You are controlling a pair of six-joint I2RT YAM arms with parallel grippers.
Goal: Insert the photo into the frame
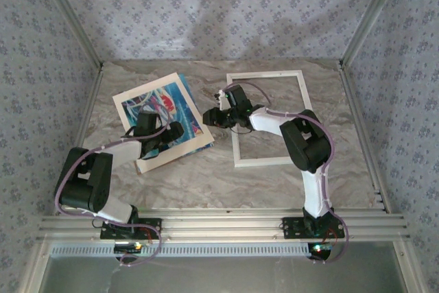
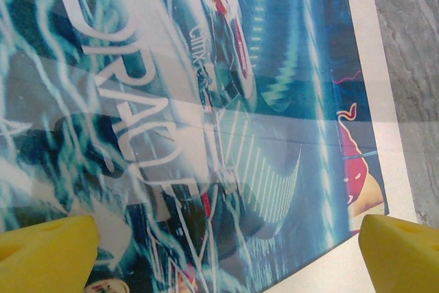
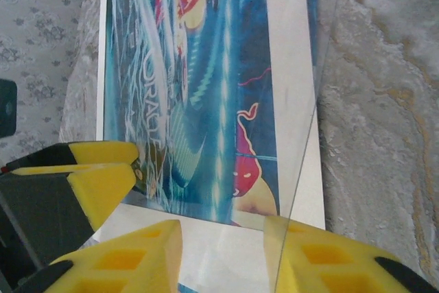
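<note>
The left gripper (image 2: pixel 223 259) hung low over the photo (image 1: pixel 161 104), its jaws spread wide apart with nothing between them. In the left wrist view one yellow fingertip (image 2: pixel 48 252) sat at each bottom corner, and the blue-teal print with its white lettering ran beneath them.

The photo lay face up on the marbled grey worktop (image 1: pixel 226 183), left of centre. It was turned at an angle so that one corner pointed toward the back wall. Its white border showed along the right edge in the left wrist view.

In the right wrist view a clear sheet (image 3: pixel 295 135) seemed to lie over the print, its straight edge slanting down across the white border.

The right gripper (image 3: pixel 223 252) reached leftward from its arm to the photo's right side. Its jaws were only partly apart, with a narrow gap between the yellow pads (image 3: pixel 123 259). The clear sheet's edge ran down to that gap, and I could not tell whether either pad touched it.

The frame (image 1: pixel 265 73) lay flat to the right of the photo, apart from it, with bare worktop showing inside its white moulding. The right arm crossed its left side.
</note>
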